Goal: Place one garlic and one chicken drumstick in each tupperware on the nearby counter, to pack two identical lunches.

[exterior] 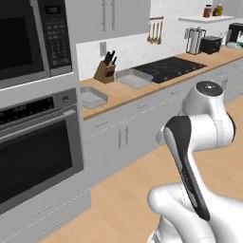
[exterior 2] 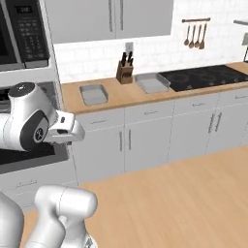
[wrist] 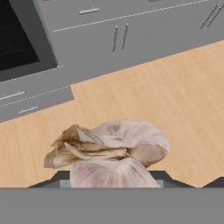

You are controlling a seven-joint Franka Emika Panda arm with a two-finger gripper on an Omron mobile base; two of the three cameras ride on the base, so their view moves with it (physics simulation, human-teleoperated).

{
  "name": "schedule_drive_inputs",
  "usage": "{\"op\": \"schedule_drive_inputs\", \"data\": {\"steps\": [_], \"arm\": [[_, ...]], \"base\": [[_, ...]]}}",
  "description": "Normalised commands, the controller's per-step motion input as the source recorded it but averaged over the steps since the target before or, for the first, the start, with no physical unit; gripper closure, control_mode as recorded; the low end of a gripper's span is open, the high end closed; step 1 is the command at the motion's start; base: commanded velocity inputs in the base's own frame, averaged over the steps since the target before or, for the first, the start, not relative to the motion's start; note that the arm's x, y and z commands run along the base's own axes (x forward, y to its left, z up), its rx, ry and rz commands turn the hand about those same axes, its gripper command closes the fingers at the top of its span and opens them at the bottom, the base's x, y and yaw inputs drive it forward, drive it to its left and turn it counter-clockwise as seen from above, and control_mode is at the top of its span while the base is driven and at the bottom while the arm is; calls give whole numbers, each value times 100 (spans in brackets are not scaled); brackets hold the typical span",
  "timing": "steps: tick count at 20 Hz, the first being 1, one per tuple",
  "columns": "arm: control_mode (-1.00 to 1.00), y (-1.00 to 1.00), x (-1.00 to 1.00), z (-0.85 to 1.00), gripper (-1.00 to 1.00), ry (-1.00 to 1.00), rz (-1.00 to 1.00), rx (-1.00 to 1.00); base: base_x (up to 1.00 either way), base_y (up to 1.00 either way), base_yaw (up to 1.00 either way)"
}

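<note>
Carrying a garlic bulb point(wrist: 114, 153) in closed jaws, above the wooden floor point(wrist: 166, 96).

Gripper point(wrist: 114, 181) pinches the bulb low, with its papery top splayed to one side; my guess is a jolt while driving could let the rounded skin slip from so shallow a hold. Both tupperware trays, the left tray point(exterior 2: 93, 94) and the right tray point(exterior 2: 152, 82), sit well apart on the counter point(exterior 2: 121, 94) and look empty. A knife block point(exterior 2: 124, 71) stands between them, near the wall.
</note>
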Motion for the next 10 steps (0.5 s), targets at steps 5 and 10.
{"op": "schedule_drive_inputs", "data": {"steps": [5,10], "arm": [[100,0,0,0,100,0,0,0],[100,0,0,0,100,0,0,0]], "base": [[100,-58,0],[100,-36,0]]}}
